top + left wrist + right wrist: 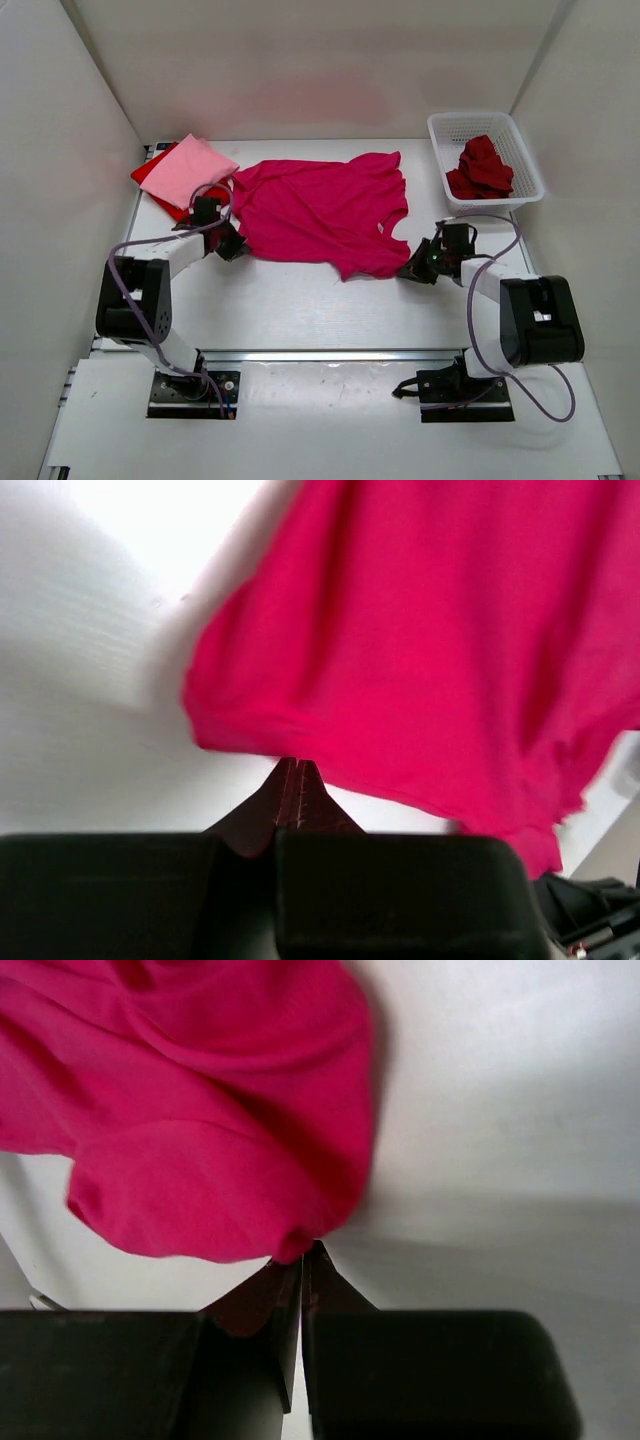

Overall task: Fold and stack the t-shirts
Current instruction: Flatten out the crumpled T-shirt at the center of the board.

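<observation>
A magenta t-shirt lies spread flat across the middle of the table. My left gripper is at its near left corner. In the left wrist view this gripper is shut, its tips pinching the shirt's hem. My right gripper is at the shirt's near right sleeve. It is shut too, with a small bunch of the magenta cloth nipped at its tips. A folded light pink t-shirt rests on a bright red one at the far left. The dark red t-shirt lies crumpled in the basket.
The white lattice basket stands at the far right corner. White walls close in the table on the left, back and right. Bare table shows between the magenta shirt and the arm bases.
</observation>
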`<state>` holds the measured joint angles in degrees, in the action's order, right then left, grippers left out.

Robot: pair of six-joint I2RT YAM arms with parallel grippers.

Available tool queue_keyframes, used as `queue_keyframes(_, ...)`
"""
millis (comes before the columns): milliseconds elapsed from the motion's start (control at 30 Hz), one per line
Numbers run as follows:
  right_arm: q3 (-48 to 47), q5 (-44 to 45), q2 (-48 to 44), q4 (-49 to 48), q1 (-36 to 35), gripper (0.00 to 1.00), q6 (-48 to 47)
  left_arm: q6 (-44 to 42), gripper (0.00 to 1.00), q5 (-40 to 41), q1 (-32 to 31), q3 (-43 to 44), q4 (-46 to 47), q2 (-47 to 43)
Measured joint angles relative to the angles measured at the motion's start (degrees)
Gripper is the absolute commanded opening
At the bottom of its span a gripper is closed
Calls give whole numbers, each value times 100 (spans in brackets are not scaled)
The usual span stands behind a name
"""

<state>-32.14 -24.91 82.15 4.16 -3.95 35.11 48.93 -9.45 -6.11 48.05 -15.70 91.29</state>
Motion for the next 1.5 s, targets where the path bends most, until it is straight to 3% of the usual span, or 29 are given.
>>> queue_keyframes(200,-756,-153,-22,240,188,0,-214,-442,0,140,256,743,-1047,-1019)
queue_keyframes(367,-1554,-374,-894,1604,450,0,-741,-1047,1,417,402,2076,-2426,-1270)
queue_keyframes(433,-1836,-496,-1143,1989,529,1,-914,-1294,15,610,339,2662,-2796,-1167)
queue_keyframes(500,-1904,-492,-1257,2142,511,13,-1012,-1458,29,643,240,2918,-2839,-1093)
queue_keyframes(567,-1707,-562,-1217,2079,385,29,-1084,-1537,45,435,197,2717,-2710,-1040)
queue_keyframes(633,-1309,-678,-1005,1908,293,34,-1117,-1429,52,199,199,2041,-2367,-994)
queue_keyframes(833,-651,-907,-92,1274,214,37,-1134,-852,57,-378,269,361,-1561,-629)
queue_keyframes(1100,151,-1104,70,-540,153,49,-595,-35,57,-579,264,-431,205,-522)
queue_keyframes(1267,343,-1027,339,-1504,9,42,-131,129,56,-387,302,-450,708,-201)
queue_keyframes(1400,295,-876,715,-1985,-61,1,111,219,40,-247,299,-446,975,92)
queue_keyframes(1500,181,-807,901,-1976,-72,0,229,284,23,-177,289,-393,1047,330)
